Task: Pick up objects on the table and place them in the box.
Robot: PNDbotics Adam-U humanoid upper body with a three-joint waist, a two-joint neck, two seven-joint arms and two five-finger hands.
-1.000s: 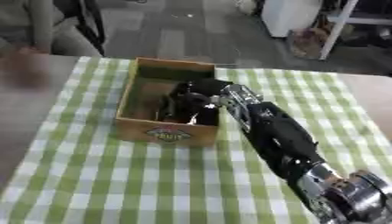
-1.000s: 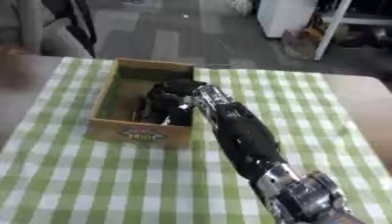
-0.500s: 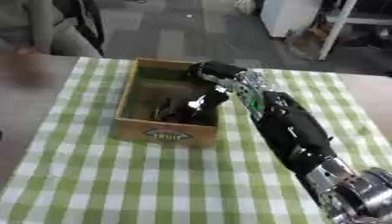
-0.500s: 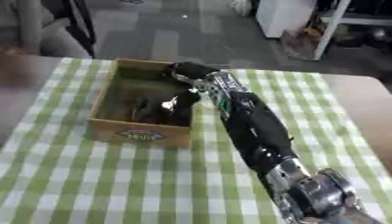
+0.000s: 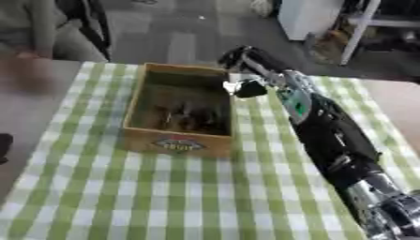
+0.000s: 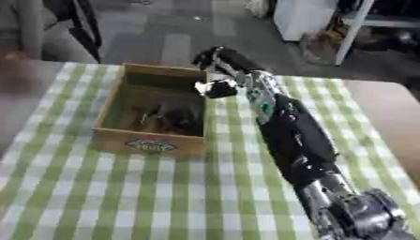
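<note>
**Right hand above far right corner of box, fingers partly open, cannot tell whether anything is held**

Right hand [image 5: 246, 63] at the far right corner of the wooden box [image 5: 176, 140], raised over the rim rather than down inside. Fingers are partly open; picture blurred here, so cannot tell whether they hold anything. A pale patch shows at the underside of the hand, just beside the box's right wall; cannot tell what it is.

Right arm [image 5: 328, 136] runs from the lower right corner of the view diagonally up to the hand, black with a silver joint near the bottom edge. It lies over the cloth to the right of the box, not touching the box as far as can be seen.

Box sits on the green-and-white checked cloth [image 5: 164, 197], toward the far left part of it, long side running away from the robot. A label shows on its near wall. Inside, dark objects [image 6: 164, 117] lie in a heap on the floor of the box, mostly toward the near end; shapes too blurred to name.

Cloth covers the bench [image 5: 393, 101], bare brown surface showing at the right edge and at the left.

Left hand seen only as a small dark sliver at the left edge of the left eye view.
</note>
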